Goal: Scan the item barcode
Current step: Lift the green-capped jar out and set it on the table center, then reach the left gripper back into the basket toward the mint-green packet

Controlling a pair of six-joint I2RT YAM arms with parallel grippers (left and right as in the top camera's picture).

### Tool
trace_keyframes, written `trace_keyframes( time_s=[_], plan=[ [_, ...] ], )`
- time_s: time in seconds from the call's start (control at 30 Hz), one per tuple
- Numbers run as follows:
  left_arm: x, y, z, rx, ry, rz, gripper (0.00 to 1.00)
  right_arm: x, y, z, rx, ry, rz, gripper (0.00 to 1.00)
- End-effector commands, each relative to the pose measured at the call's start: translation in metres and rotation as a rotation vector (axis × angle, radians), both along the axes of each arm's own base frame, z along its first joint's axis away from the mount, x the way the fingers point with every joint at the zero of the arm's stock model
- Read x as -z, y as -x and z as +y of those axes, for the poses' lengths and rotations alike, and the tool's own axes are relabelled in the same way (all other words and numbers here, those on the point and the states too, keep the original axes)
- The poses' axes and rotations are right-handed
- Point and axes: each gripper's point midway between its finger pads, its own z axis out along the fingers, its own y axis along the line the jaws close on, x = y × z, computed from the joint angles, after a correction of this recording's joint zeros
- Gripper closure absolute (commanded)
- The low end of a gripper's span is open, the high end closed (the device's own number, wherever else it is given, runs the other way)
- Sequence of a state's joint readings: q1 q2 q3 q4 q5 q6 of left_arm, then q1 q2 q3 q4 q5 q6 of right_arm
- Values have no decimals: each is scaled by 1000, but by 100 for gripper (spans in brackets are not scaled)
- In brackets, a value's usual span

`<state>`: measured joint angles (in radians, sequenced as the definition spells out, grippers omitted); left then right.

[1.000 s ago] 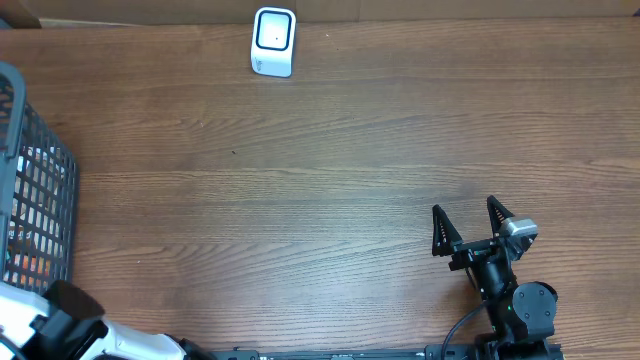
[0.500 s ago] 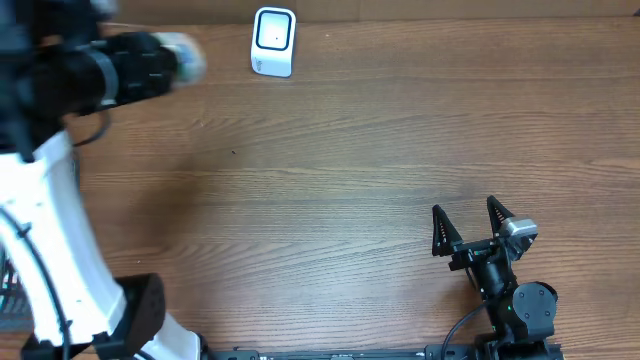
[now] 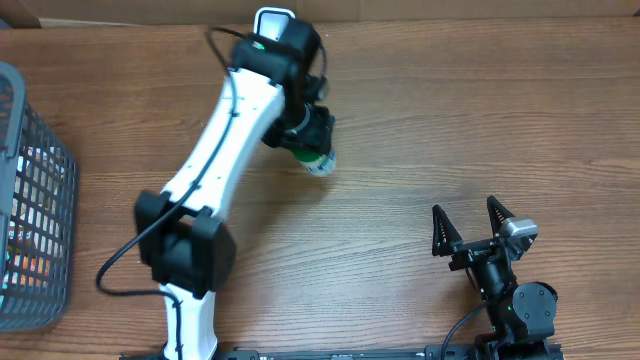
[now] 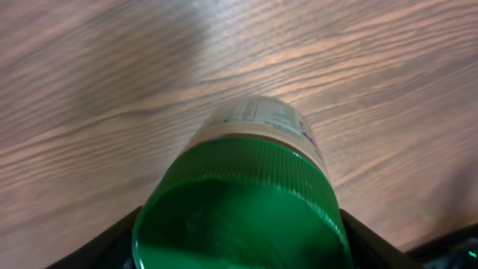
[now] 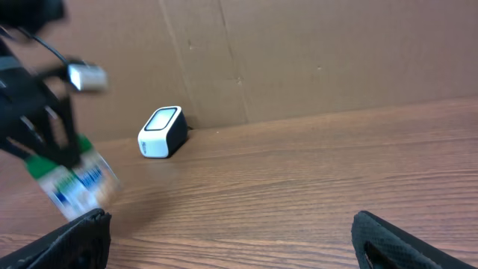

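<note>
With the left gripper [image 3: 305, 145] pinching the green-capped bottle [image 3: 321, 165] in the air near the scanner [image 3: 274, 32] and the right gripper [image 3: 466, 228] resting spread and empty, the pickup looks done, and showing the barcode to the scanner is left.

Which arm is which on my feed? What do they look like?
The left arm has white links with black joints and a black cable looping alongside. The right arm is all black, with a grey block at the wrist, and the right gripper has two pointed, triangular fingers.
</note>
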<state>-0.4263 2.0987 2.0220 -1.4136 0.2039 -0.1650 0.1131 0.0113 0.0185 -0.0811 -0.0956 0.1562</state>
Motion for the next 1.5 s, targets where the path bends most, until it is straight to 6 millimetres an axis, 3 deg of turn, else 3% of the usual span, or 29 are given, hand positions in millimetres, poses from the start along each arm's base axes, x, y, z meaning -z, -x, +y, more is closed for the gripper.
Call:
trace_keyframes(
  time_s=[0.0,0.13,0.23,0.4,0.5,0.57,0.63,0.83,1.0,1.07,1.1,1.17,1.27,1.47],
  plan=[
    [42,5,-4,-4,-45,61,61,2,0,-1,8,4,-3,0],
    [76,7,-3,-20,-73,110,61,2,0,-1,8,4,-3,0],
    [83,4,2,-20,-105,101,59,2,0,-1,8,4,-3,0],
    [83,3,2,-15,-108,95,33,2,0,-1,8,4,-3,0],
    [78,-1,1,-19,-100,81,12,2,0,-1,8,4,-3,0],
    [71,-5,-1,-19,-91,65,5,2,0,-1,8,4,-3,0],
    [55,-14,-6,-20,-73,30,0,2,0,-1,8,4,-3,0],
    [-20,-33,-17,-26,4,-87,2,2,0,-1,8,4,-3,0],
    [-115,-38,-5,-52,73,-259,0,2,0,-1,8,4,-3,0],
    [-141,-40,3,-66,107,-326,0,2,0,-1,8,4,-3,0],
    [-167,-40,8,-72,154,-391,0,2,0,-1,8,4,-3,0],
    [-199,-40,27,-109,182,-479,1,2,0,-1,8,4,-3,0],
    [-229,-36,56,-168,195,-558,0,2,0,-1,8,4,-3,0],
    [-303,-4,166,-412,166,-769,0,2,0,-1,8,4,-3,0]
  ],
)
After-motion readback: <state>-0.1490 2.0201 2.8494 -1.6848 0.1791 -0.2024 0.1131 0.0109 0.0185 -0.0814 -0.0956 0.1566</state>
